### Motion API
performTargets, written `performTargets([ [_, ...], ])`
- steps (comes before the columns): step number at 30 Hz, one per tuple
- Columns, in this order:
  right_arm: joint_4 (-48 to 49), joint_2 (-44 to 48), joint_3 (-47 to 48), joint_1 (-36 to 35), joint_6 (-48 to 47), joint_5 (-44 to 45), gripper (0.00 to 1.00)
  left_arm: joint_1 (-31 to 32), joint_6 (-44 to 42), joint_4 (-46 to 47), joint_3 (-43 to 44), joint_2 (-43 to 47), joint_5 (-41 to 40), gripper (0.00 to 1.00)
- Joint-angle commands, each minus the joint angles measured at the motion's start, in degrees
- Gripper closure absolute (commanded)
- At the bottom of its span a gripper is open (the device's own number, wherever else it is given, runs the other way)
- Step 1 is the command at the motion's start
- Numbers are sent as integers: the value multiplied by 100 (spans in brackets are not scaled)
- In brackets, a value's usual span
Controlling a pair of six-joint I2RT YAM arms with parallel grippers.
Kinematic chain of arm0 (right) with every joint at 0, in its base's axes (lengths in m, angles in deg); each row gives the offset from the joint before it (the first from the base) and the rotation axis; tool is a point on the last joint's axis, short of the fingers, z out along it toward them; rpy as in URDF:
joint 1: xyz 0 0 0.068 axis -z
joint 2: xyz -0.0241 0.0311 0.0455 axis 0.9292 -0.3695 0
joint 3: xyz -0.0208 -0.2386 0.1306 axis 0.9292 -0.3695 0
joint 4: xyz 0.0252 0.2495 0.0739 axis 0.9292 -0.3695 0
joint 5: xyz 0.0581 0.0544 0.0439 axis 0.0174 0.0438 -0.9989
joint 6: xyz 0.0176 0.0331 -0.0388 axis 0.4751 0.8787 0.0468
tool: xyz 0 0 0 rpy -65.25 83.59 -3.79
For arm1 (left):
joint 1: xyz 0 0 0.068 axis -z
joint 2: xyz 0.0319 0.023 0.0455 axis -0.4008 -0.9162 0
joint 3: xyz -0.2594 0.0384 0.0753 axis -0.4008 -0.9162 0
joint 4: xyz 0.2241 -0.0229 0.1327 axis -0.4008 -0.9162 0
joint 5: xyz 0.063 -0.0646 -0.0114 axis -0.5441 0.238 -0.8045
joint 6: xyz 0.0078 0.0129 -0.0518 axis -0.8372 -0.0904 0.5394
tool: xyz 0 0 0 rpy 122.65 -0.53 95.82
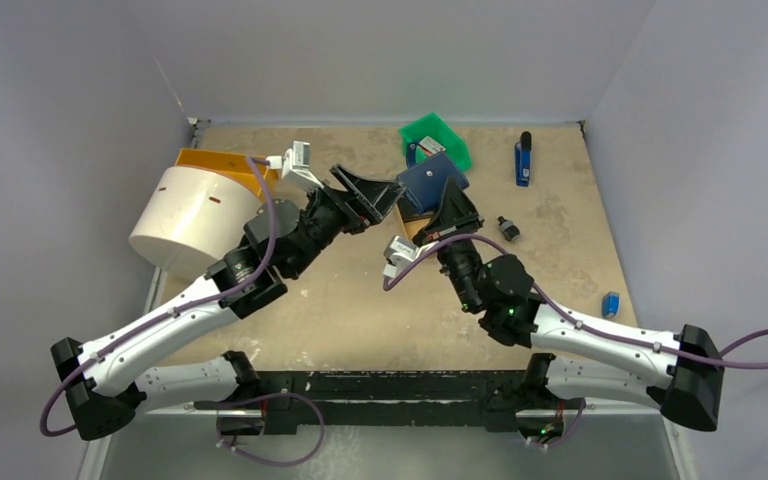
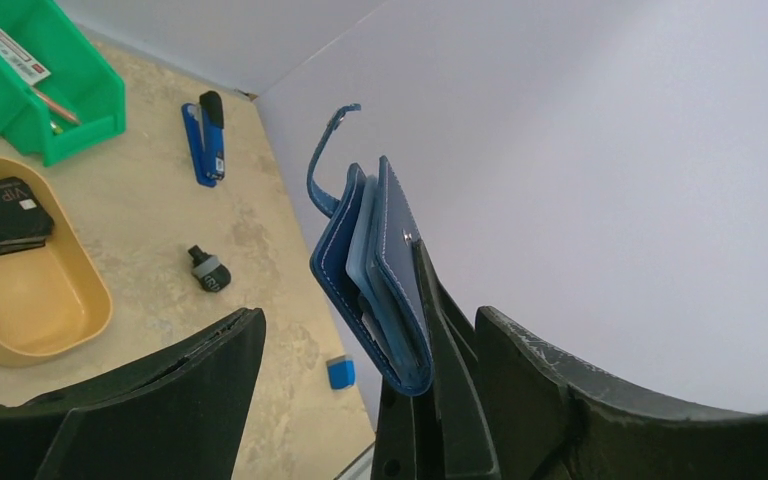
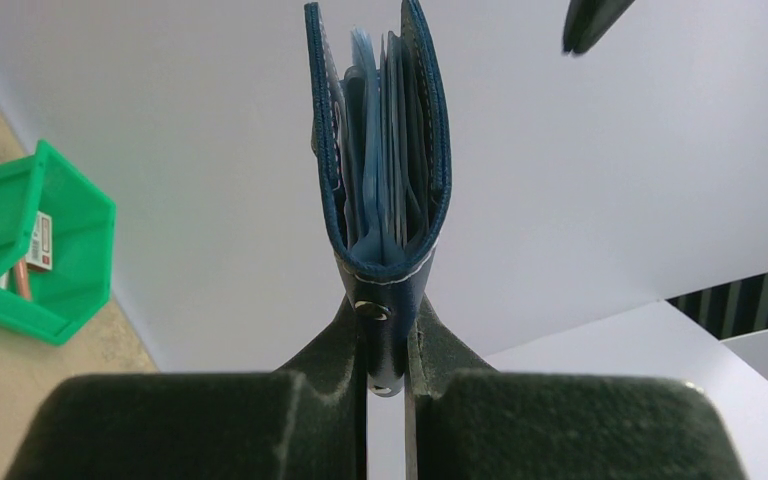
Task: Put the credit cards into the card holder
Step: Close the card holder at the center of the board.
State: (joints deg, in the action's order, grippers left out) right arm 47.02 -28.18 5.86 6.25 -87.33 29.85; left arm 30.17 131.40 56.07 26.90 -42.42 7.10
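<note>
Right claw (image 3: 385,330) clamps the card holder (image 3: 380,150) roughly level by its near edge, open end facing away from the claw; left claw (image 2: 368,318) gapes empty beside it.

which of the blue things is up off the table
The navy card holder, clamped roughly level in the right end effector. The blue stapler and the small blue block both lie flat on the table.

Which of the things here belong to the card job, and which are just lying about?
For the job: card holder, held in the right gripper; black cards in the tan tray.
Lying about: green bin, blue stapler, small black knob, white cylinder.
</note>
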Motion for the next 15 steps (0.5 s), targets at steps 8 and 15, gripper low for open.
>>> performTargets([
  [8, 740, 48, 60, -175, -347, 44, 100, 96, 159, 582, 240, -476, 596, 21],
  [15, 834, -60, 78, -210, -371, 45, 100, 98, 190, 652, 173, -465, 651, 32],
])
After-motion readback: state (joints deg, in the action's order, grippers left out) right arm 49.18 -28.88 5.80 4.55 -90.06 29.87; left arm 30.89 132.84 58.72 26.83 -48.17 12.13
